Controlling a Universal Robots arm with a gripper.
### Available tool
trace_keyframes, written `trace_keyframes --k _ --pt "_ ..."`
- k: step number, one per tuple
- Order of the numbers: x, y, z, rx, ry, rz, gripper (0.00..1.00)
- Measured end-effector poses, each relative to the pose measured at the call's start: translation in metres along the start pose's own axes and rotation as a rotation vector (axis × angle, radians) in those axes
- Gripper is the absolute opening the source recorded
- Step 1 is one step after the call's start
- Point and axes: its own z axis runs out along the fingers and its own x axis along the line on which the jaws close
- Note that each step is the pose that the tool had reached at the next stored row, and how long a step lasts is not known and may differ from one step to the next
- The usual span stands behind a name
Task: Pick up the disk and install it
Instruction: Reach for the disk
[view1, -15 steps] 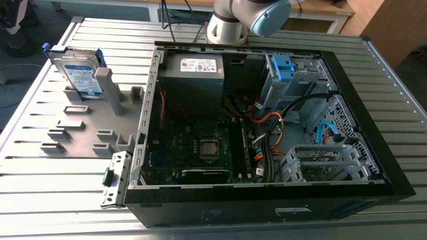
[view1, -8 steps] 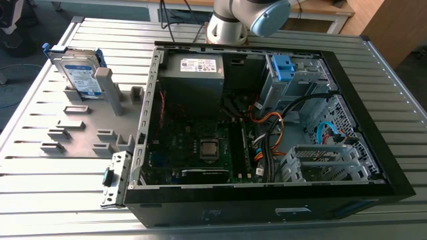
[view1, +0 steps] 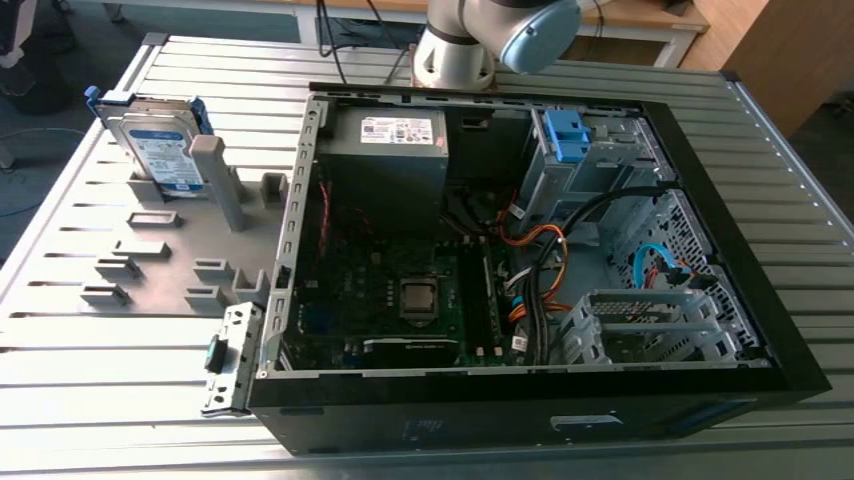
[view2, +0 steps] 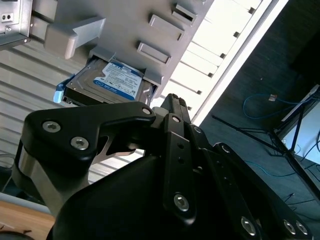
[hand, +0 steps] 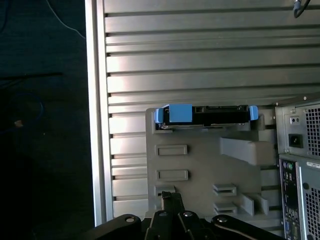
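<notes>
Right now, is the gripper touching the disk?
Apart. In the first wrist view, a stretch of bare grey holder lies between the gripper and the disk, which stands on edge in its slot.

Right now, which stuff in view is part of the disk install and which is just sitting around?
In the job:
disk, upright in the grey fixture
open computer case
drive cage with blue latch, probably the install spot

Just lying about:
power supply
motherboard
orange cables
slatted table
</notes>
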Motion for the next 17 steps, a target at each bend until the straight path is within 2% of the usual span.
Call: trace_keyframes --k 17 --pt "0.0145 -0.0011 -0.0004 0.0000 0.0000 0.000 0.11"
